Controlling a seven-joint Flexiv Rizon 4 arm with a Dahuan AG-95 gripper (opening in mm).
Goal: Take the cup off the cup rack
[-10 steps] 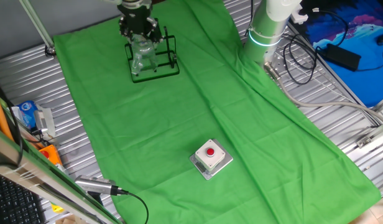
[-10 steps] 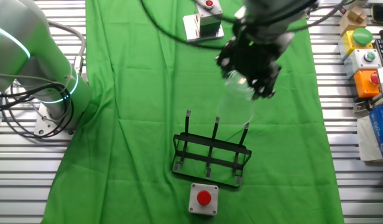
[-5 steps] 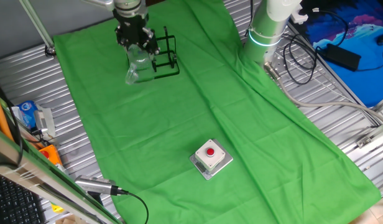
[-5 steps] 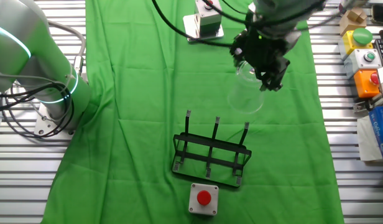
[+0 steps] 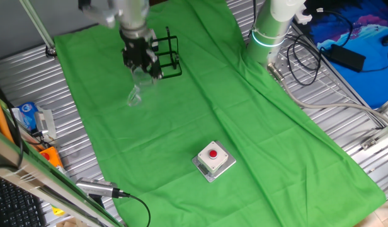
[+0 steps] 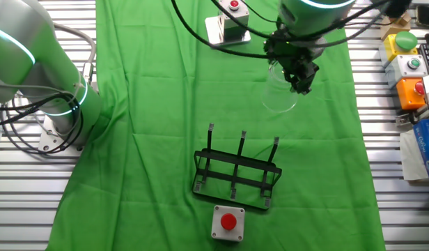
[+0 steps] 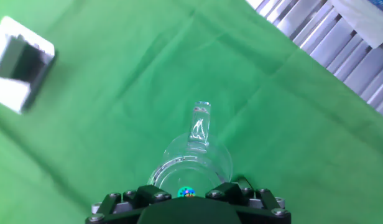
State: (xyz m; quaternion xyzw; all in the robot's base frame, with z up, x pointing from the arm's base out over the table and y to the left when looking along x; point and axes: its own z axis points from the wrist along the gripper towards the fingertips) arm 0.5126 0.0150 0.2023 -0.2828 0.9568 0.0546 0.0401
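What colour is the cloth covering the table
Bright green; the cloth shows best in the other fixed view, spread under the cup rack.

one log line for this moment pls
phase: carry | gripper: shut on clear glass cup | cup: off black wire rack, held over green cloth

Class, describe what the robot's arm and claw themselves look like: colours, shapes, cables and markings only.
The arm is a thick, rounded tube of pale grey-white with a glowing cyan ring around its joint; black cables coil beside its base on the slatted metal table. The claw is black and blocky, its front studded with small screws in the hand view.
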